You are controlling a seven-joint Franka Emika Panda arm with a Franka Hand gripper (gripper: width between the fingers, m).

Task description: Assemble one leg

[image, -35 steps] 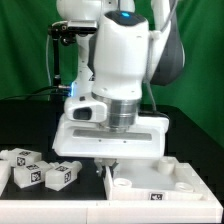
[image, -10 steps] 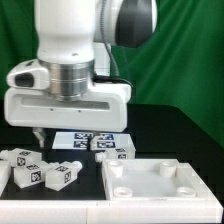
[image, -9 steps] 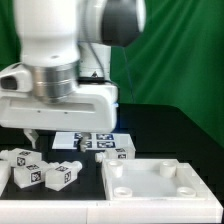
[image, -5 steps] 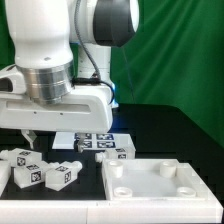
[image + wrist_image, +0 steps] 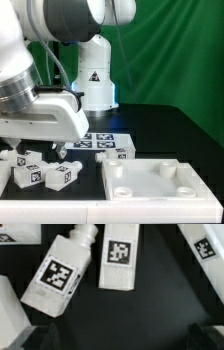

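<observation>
Several white legs with black-and-white tags lie on the black table. In the exterior view three lie at the front left (image 5: pixel 62 175), (image 5: pixel 26 176), (image 5: pixel 20 158), and one lies further right (image 5: pixel 116 152). My gripper (image 5: pixel 36 150) hangs low over the front left group. It is open and empty. In the wrist view my gripper (image 5: pixel 122 336) shows only as two dark fingertips (image 5: pixel 40 336) far apart. Two legs (image 5: pixel 58 276), (image 5: pixel 120 255) lie side by side beyond them, peg ends pointing away. More legs are cut off at the picture's edges.
The large flat white rimmed panel (image 5: pixel 190 183) with round corner sockets lies at the front of the exterior view's right. The marker board (image 5: pixel 97 139) lies flat behind the legs. The robot's base (image 5: pixel 96 80) stands at the back before a green curtain.
The arm has swung to the exterior view's left and risen a little over the front left legs. The legs have not moved, but the panel has shifted toward the front.
</observation>
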